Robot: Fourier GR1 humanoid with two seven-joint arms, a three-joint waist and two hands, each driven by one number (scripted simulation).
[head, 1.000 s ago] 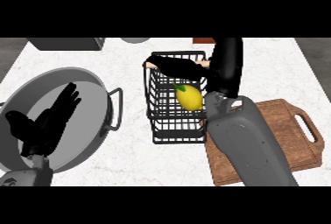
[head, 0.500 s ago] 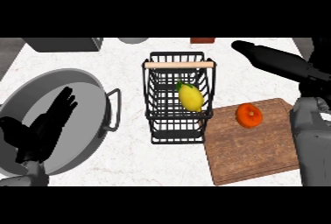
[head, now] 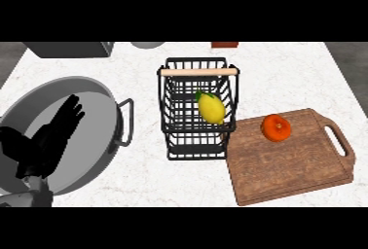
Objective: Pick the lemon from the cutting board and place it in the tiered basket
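One lemon (head: 211,108) sits, seemingly, in basket (head: 174,134) on marble counter (head: 302,78)

Basket (head: 197,146) wooden handle (head: 198,72) bars rear top; front open above

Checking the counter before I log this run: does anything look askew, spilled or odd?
Nothing stands out. The lemon lies inside the upright basket, and an orange fruit sits on the cutting board.

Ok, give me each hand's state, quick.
Left hand: open, fingers straight, holding nothing, over the pan.
Right hand: not in view.
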